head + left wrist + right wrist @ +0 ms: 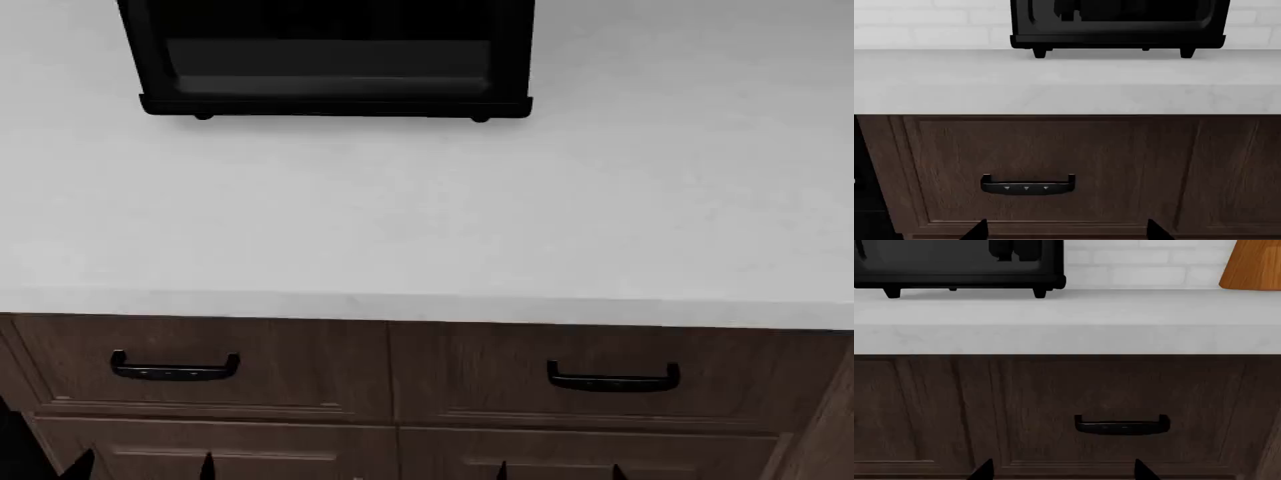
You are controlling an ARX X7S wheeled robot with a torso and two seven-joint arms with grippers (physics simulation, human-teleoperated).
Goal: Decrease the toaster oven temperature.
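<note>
Head view: black toaster oven [327, 60] sits upright.

- A pale grey-white countertop [441, 220] fills most of the head view, evenly lit, its front edge running straight across.
- Below it, two dark brown wooden drawer fronts sit side by side: the left drawer [200, 365] and the right drawer [601, 375].
- Each carries a black bar handle: left handle [175, 367], right handle [613, 378].
- More panelled fronts [214, 455] begin underneath.
- Far behind the counter in the wrist views, a white brick wall [1147, 262].
- At far right of the right wrist view, a slanted orange-brown wooden board [1254, 265] leans near that wall.
</note>
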